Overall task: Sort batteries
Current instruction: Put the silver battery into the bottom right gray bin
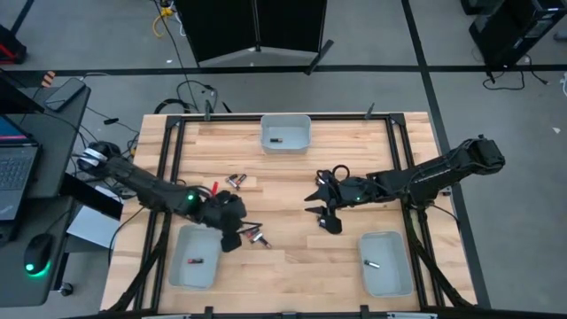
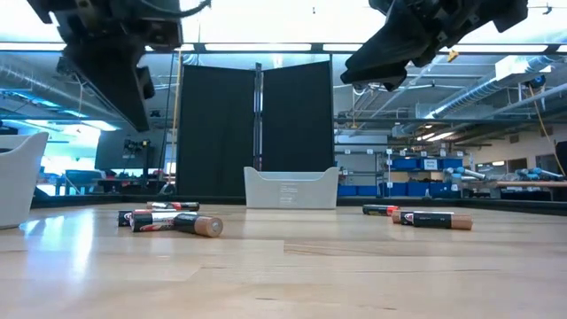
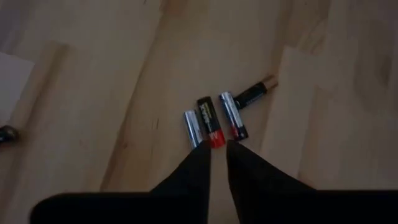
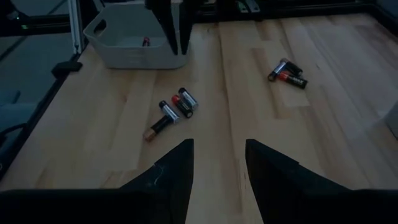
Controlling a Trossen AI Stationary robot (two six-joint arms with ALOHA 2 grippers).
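Left wrist view: left gripper (image 3: 217,152) is hovering just above a cluster of four batteries (image 3: 211,121) lying on the counter (image 3: 323,74), fingers narrowly parted, holding nothing. Farther across, the right gripper (image 4: 217,163) is hanging open and empty, looking toward a second small group (image 4: 287,71). Single cells are lying in each pale tray (image 1: 286,133).
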